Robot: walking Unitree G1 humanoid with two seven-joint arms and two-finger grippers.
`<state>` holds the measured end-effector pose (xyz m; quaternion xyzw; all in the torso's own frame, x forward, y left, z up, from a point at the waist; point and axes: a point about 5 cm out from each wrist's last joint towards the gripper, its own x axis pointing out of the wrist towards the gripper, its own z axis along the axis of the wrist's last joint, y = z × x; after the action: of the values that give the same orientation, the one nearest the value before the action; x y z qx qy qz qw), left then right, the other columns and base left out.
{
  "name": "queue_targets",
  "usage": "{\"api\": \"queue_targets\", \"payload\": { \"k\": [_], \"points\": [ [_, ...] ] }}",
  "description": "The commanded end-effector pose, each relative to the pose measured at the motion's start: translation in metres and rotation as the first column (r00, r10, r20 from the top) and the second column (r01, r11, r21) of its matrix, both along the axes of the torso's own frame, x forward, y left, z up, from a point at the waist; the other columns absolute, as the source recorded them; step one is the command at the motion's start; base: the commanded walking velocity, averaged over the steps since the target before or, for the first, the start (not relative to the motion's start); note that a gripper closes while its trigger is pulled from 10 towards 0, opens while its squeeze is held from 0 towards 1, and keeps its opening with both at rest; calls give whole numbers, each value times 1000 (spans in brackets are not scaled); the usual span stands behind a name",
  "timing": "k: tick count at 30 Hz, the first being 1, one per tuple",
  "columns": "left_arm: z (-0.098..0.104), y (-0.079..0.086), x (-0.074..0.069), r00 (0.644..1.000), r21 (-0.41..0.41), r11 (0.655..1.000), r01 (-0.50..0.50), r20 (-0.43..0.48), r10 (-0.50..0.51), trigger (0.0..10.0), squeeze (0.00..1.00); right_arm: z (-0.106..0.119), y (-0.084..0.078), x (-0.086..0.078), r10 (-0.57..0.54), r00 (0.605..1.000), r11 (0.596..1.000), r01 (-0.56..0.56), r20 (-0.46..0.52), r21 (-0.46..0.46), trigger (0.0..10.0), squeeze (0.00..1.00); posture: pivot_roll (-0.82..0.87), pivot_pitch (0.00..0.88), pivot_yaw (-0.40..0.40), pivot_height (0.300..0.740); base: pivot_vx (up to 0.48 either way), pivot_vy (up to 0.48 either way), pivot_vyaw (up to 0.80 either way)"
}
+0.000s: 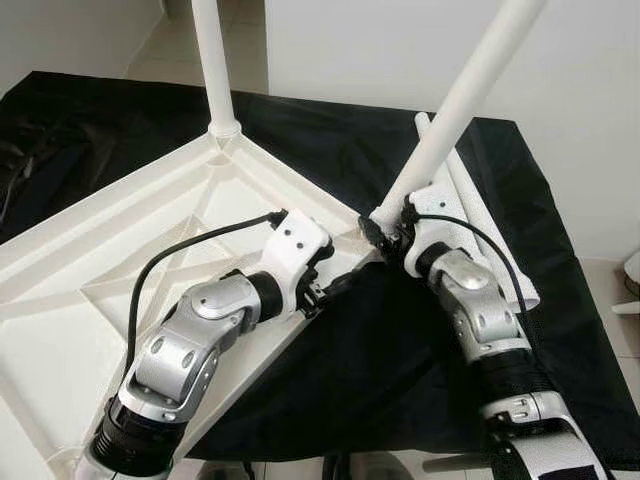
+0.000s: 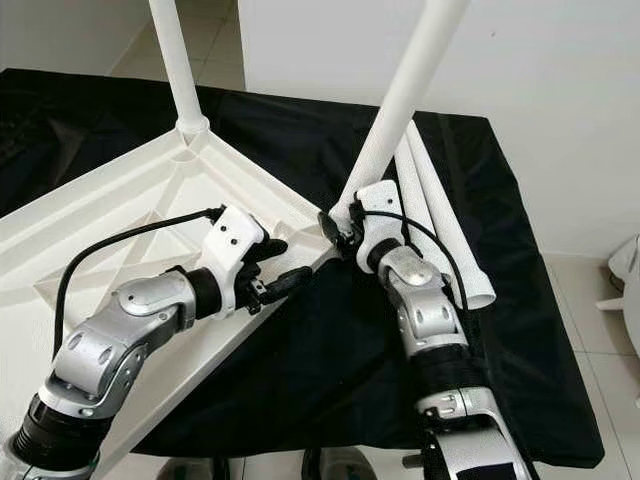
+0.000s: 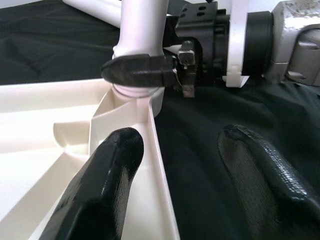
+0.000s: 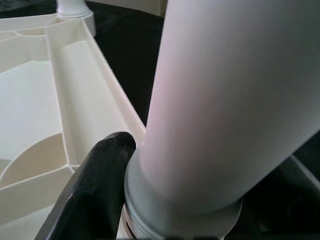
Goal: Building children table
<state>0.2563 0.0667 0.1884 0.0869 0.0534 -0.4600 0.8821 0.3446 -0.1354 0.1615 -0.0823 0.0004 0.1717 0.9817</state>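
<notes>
Right gripper: I see it clamped on the leaning leg at the tabletop corner.
Left gripper: fingers apart, seemingly straddling the tabletop's edge, holding nothing.

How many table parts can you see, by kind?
Tabletop: 1
Legs standing in corner sockets: 2, the far one and the one gripped at its base by the right hand
Loose legs lying on the black cloth: 2
Total: 5 parts
</notes>
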Motion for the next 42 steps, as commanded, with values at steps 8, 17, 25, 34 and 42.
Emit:
{"api": "queue_targets", "payload": {
  "k": [8,17,25,34,42],
  "points": [
    [0,-2,-2,1000,-3,1000,-13,-2,13,10000,0,-8,-1,0,-163,987,986,163,-2,-21,10000,0,60,115,-54,740,0,0,0],
    [0,-2,-2,1000,-8,1000,-18,3,18,10000,0,-14,6,-6,-246,969,969,246,3,-18,10000,0,64,108,-62,740,0,0,0],
    [0,-3,-2,1000,-10,1000,-16,4,16,10000,0,-18,8,-8,-283,959,959,283,-7,-24,10000,0,66,94,-62,740,0,0,0],
    [0,-5,-3,1000,-12,1000,-1,4,1,10000,0,-18,-2,-8,-509,860,859,511,-40,44,10000,0,68,79,-65,740,0,0,0],
    [0,-7,-6,1000,-10,1000,13,4,-13,10000,0,-9,-8,1,-625,778,773,628,-57,87,10000,0,71,73,-64,740,0,0,0]
  ]
}}
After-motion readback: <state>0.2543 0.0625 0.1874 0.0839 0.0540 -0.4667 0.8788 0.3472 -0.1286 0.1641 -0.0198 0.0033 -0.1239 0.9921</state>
